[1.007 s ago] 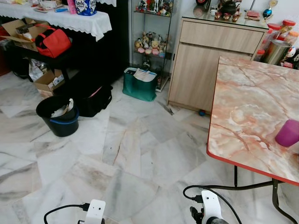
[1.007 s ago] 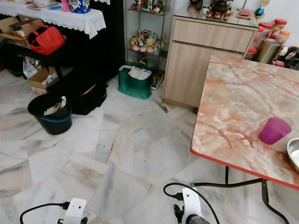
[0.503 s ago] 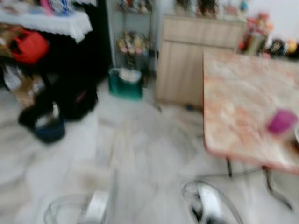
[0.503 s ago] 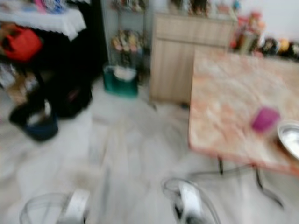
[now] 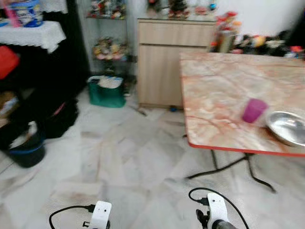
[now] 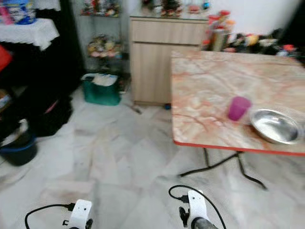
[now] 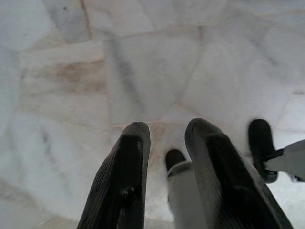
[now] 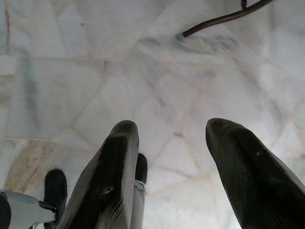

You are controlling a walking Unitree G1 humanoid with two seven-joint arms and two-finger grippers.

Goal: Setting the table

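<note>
Tableware is sitting on the pink-and-cream marble-patterned table with a red edge (image 5: 214, 90), ahead and to the robot's right: a magenta plastic cup (image 5: 254, 110) is standing upright near the front edge, and a shallow round stainless steel bowl (image 5: 287, 128) is lying just beside it, farther to the right. Both items are lying well apart from the two grippers, which are hanging low over the white marble floor (image 5: 128, 162).

Left gripper (image 7: 167, 138) is pointing down at the floor, its two black fingers (image 7: 125, 176) standing a small gap apart and gripping nothing. Right gripper (image 8: 169, 138) is likewise pointing down, its black fingers (image 8: 112, 171) spread wide and holding nothing. In the head views the white wrist housings of both arms are showing at the bottom edge, each with a black cable looping from it.

Compared with one second earlier, the camera is now turned to the right: the table is showing more fully, the steel bowl is now in view in both head views, and the beige wooden cabinet (image 5: 174, 59), the green bag (image 5: 106, 90) and the black bucket (image 5: 24, 148) are sitting farther left in the frame. The blur of half a second ago is now largely cleared.
</note>
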